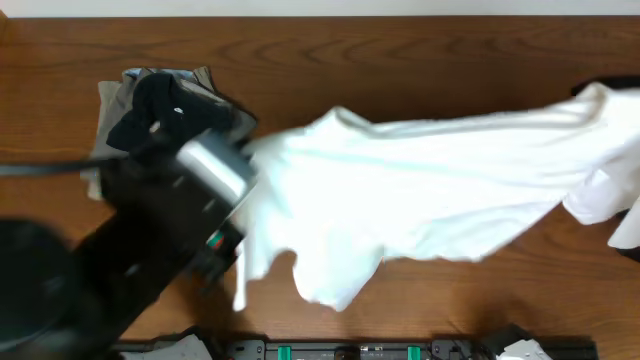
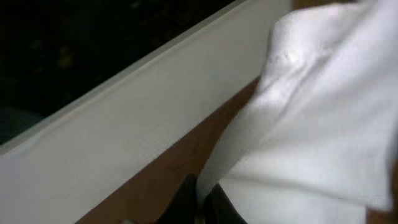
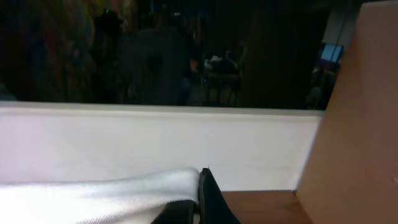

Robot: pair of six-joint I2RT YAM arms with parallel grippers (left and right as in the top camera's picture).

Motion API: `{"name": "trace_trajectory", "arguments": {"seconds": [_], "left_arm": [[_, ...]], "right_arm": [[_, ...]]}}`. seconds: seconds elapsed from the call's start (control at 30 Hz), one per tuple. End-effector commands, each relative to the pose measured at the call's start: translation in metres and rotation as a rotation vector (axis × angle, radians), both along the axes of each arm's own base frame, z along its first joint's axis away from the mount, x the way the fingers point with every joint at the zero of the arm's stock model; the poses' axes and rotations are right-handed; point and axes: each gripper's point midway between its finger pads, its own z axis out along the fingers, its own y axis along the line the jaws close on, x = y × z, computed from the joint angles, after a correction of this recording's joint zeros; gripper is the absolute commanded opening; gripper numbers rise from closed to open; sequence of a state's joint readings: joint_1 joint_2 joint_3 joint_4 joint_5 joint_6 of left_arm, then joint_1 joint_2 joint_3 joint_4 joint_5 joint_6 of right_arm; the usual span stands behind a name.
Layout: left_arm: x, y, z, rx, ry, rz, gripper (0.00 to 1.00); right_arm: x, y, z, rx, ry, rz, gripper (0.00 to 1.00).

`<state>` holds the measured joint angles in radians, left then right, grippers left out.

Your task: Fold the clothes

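**Shirt stretched between two pinches, ready to lay flat**

The left gripper (image 2: 200, 202) is pressed together on a bunched edge of the white T-shirt (image 1: 420, 190). In its wrist view the cloth rises from the dark fingertips toward 1 o'clock. The right gripper (image 3: 196, 202) is likewise closed, pinching a band of white cloth that runs off toward 9 o'clock.

From overhead, the shirt hangs between the two pinches. It runs from about 9 o'clock of the table's (image 1: 400, 50) middle out to the 3 o'clock edge. Loose folds sag at its 7 o'clock corner and a flap droops at the far right. A pile (image 1: 165, 100) of dark and khaki garments sits at 10 o'clock, just beside the left pinch.

The step looks like spreading the shirt. To do it well, hold both pinches firm with even tension and lower both ends together. Set the cloth on bare wood toward 4 o'clock, clear of the pile. Let the sagging corner land first, so it does not tuck under.
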<state>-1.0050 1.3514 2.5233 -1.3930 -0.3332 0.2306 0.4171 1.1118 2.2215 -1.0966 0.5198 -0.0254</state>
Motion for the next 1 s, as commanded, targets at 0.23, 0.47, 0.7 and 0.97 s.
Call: {"name": "trace_trajectory", "arguments": {"seconds": [0.23, 0.47, 0.7, 0.97], "left_arm": [[0.077, -0.006, -0.027, 0.045, 0.079, 0.234, 0.06], [0.064, -0.037, -0.043, 0.084, 0.145, -0.041, 0.06], [0.027, -0.015, -0.02, 0.022, 0.088, -0.067, 0.06], [0.001, 0.012, -0.007, -0.012, 0.041, -0.049, 0.06]], "right_arm": [[0.094, 0.02, -0.044, -0.072, 0.186, -0.133, 0.01], [0.094, 0.017, -0.037, -0.059, 0.158, -0.153, 0.01], [0.035, 0.002, -0.019, -0.005, 0.091, -0.089, 0.01], [-0.005, -0.003, -0.02, 0.044, 0.074, -0.008, 0.01]]}}
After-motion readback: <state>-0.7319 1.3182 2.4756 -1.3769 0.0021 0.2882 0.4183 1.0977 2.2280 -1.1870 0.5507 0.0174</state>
